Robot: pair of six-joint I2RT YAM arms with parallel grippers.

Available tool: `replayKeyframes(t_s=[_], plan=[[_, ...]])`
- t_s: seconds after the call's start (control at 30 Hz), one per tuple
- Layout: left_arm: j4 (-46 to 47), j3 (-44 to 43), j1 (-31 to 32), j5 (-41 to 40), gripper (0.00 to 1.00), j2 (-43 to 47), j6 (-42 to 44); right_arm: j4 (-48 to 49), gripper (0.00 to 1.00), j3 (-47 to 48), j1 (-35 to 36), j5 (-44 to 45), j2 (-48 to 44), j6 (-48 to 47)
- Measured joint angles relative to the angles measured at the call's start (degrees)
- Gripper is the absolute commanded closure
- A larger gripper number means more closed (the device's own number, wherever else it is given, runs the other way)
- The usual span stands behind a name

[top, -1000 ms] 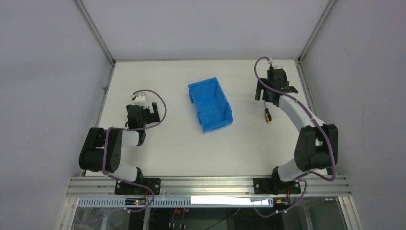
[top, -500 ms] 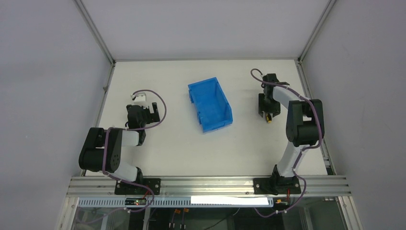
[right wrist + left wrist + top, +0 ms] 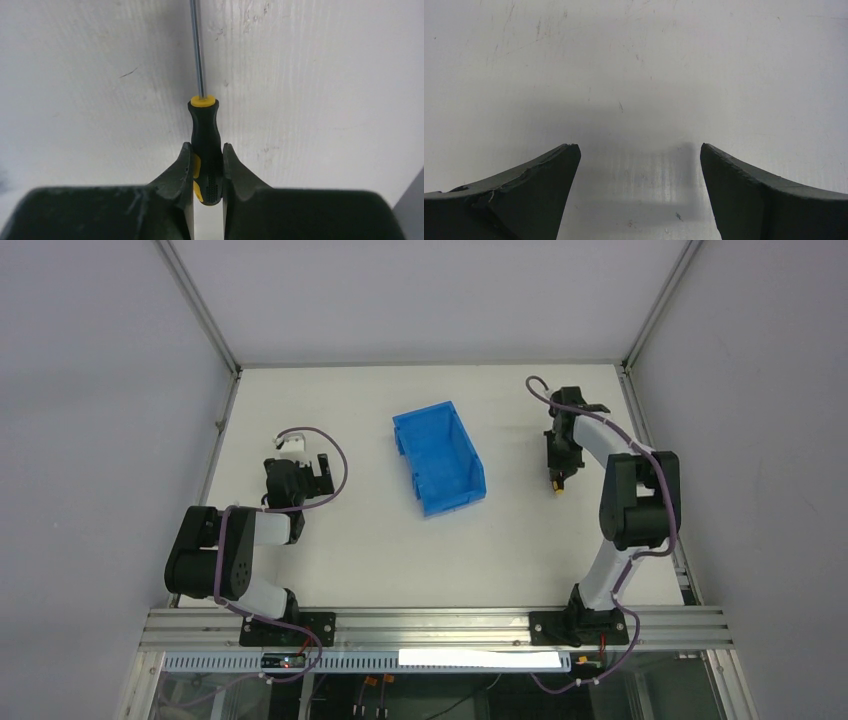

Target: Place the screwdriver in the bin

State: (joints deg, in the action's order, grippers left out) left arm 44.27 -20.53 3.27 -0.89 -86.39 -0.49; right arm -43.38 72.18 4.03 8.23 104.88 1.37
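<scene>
From above: your right gripper [image 3: 558,471] is down at the table [image 3: 500,550] on the right side, over the screwdriver [image 3: 560,486], of which only the yellow-tipped end shows below the wrist. The bin [image 3: 405,420] sits near the middle of the table, well apart from the tool and to its left, with nothing in it. Your left gripper [image 3: 316,468] rests low on the far left, away from both.

Left wrist: the two dark fingers [image 3: 544,172] stand wide apart over bare, scuffed tabletop, with nothing between them.

Right wrist: the fingertips [image 3: 182,165] are pressed on either side of the black handle, at its rear half, and the bare shaft runs straight ahead across the table. Whether the tool has left the surface cannot be told.

Your risk from here lies in that hold. The pinch is narrow and set towards one end, so in a quick lift or swing the shaft's weight could twist the tool in the pads, or work it out of them. The shaft also juts well ahead of the fingers; carry it low across to the bin and its tip may strike the blue wall, shove the bin, or lever the handle free.
</scene>
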Motion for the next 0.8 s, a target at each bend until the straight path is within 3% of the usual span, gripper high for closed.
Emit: replayKeyframes(t_s=[0.33, 0.57, 0.8], plan=[[0.00, 0.00, 0.00, 0.00, 0.00, 0.00, 0.00, -13.18, 1.00, 19.37, 7.48, 0.55, -8.22, 3.65], [0.00, 0.00, 0.00, 0.00, 0.00, 0.00, 0.00, -16.74, 1.00, 29.62, 20.96, 0.02, -7.98, 8.28], [0.00, 0.00, 0.00, 0.00, 0.00, 0.00, 0.00, -15.30, 1.00, 36.61, 34.69, 0.07, -0.74, 9.97]])
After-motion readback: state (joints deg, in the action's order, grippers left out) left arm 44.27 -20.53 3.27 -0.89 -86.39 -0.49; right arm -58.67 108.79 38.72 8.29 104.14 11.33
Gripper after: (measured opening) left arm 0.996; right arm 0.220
